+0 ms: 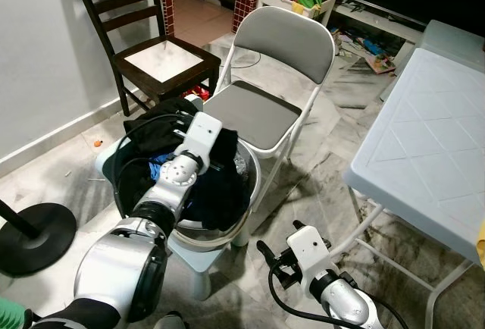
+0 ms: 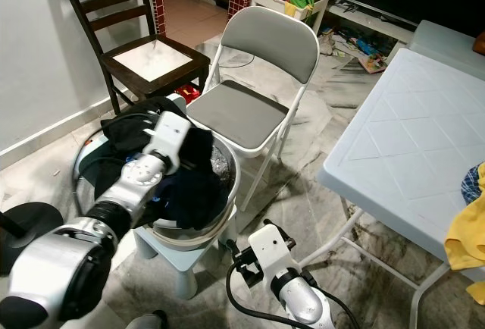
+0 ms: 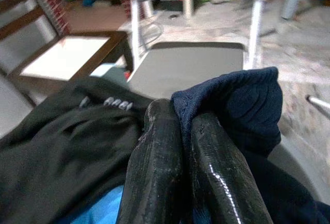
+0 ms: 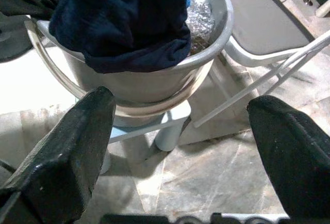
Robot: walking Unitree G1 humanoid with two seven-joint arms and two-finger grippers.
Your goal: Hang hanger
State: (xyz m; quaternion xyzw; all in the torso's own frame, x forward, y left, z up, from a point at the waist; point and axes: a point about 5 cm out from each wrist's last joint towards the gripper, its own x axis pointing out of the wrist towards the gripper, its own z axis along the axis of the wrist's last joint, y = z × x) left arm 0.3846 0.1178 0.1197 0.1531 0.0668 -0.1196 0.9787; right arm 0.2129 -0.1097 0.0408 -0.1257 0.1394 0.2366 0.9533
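Left gripper [image 3: 188, 131] jaws clamped on navy garment [image 3: 237, 100] over grey bucket [image 4: 154, 82]. Right gripper [image 4: 180, 146] held low, jaws apart.

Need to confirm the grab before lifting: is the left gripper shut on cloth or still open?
Shut on cloth. In the left wrist view the left gripper has its two black fingers pressed together, with a fold of the navy garment pinched between them.

both arms silver, rounded glossy segments with black joint bands, white boxy wrist housings, black cables looped alongside. left tool [image 3: 188, 175]: two long glossy black fingers. right tool [image 4: 180, 146]: matte black, blunt, scuffed fingers [image 4: 67, 152].
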